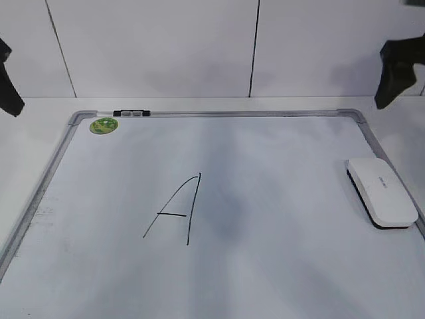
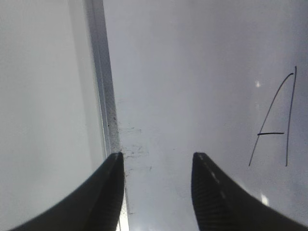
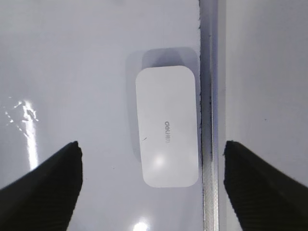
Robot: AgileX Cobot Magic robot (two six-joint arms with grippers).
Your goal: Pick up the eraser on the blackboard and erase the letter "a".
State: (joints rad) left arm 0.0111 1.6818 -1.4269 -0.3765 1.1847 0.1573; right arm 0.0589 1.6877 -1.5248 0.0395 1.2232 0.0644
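Note:
The white eraser [image 1: 382, 193] lies flat on the blackboard [image 1: 219, 114] next to its right frame rail. In the right wrist view the eraser [image 3: 167, 127] lies below and between my open right gripper [image 3: 152, 147] fingers, untouched, with the rail [image 3: 208, 96] beside it. My right gripper [image 1: 392, 93] hangs high at the right edge. My left gripper [image 2: 159, 159] is open and empty over the board's left rail [image 2: 103, 86]; it shows at the far left [image 1: 10, 93]. A large angular capital "A" [image 1: 178, 209] is drawn mid-board. No small cursive "a" shows in any view.
A round green sticker [image 1: 104, 125] sits in the board's top left corner. A small black and grey clip [image 1: 131, 113] sits on the top rail. The capital "A" also shows in the left wrist view [image 2: 276, 130]. White wall panels stand behind the table.

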